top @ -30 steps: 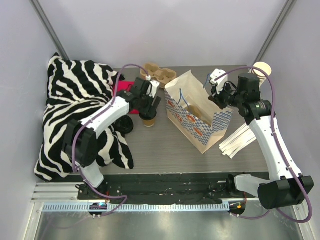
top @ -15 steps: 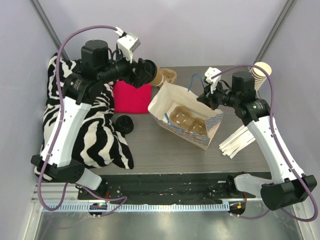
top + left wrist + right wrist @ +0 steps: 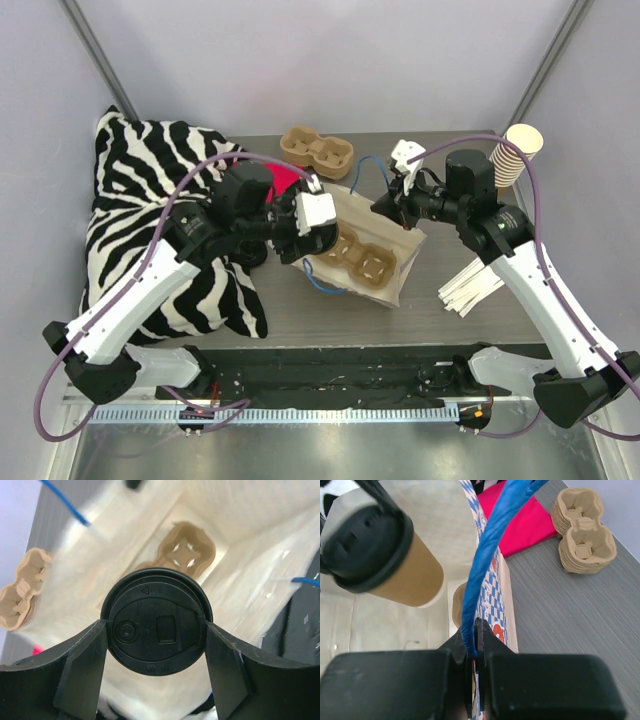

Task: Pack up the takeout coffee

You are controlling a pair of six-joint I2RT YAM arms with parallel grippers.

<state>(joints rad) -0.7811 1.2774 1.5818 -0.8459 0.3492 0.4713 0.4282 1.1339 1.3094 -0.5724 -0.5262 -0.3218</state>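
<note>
Left pincer: my left pincer [image 3: 155, 630] is clamped on the takeout coffee [image 3: 407, 575], one finger on each side of its black lid [image 3: 156, 650].
Right pincer: my right pincer [image 3: 475, 632] is pinched together on a blue handle [image 3: 487, 555], holding the paper bag [image 3: 395, 272] open.
Coffee's place: centre of the left wrist view, at the bag mouth, above the cup carrier [image 3: 182, 555] inside; not yet seated.
Risk, tipping: the cup leans in the right wrist view. Let go like that, I judge it could miss a well and fall over.
Risk, lid: I grip at lid level, so a knock against the bag could pop it.
Risk, bag: if the handle slips, the mouth may sag onto the cup.
Count: one takeout coffee; one bag; two blue handles; one carrier in the bag; one stack of carriers [image 3: 316, 150], upper centre; one stack of lidless cups [image 3: 520, 152], upper right, number unclear.
</note>
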